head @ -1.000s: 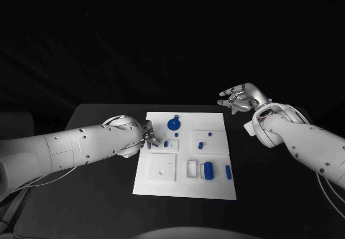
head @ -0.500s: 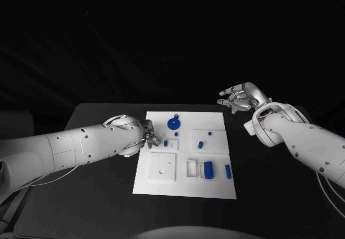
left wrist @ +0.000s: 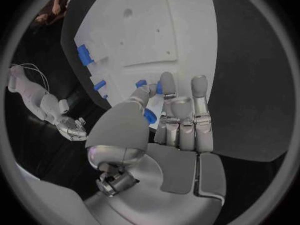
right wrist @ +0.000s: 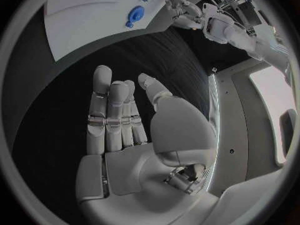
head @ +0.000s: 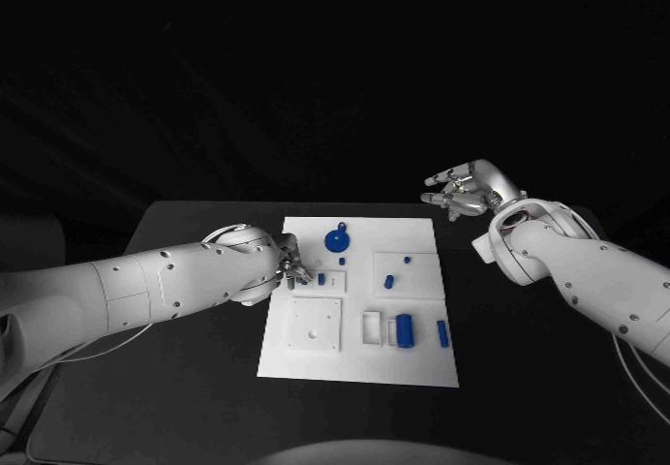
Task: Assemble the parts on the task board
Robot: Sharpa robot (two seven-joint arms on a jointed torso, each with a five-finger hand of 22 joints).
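Parts lie on the white task board point(head: 419, 368) at the middle of the black counter point(head: 196, 387): nearest, a blue block point(head: 405, 330) with a slim blue piece point(head: 444, 333) to its right. Farther in, the left robot hand point(head: 289, 268) hangs over the board's left edge, fingers curled round a small blue part point(left wrist: 159, 88). Beyond it lies a round blue part point(head: 337, 240). Off the far right corner the right robot hand point(head: 465, 190) hovers, fingers apart, holding nothing.
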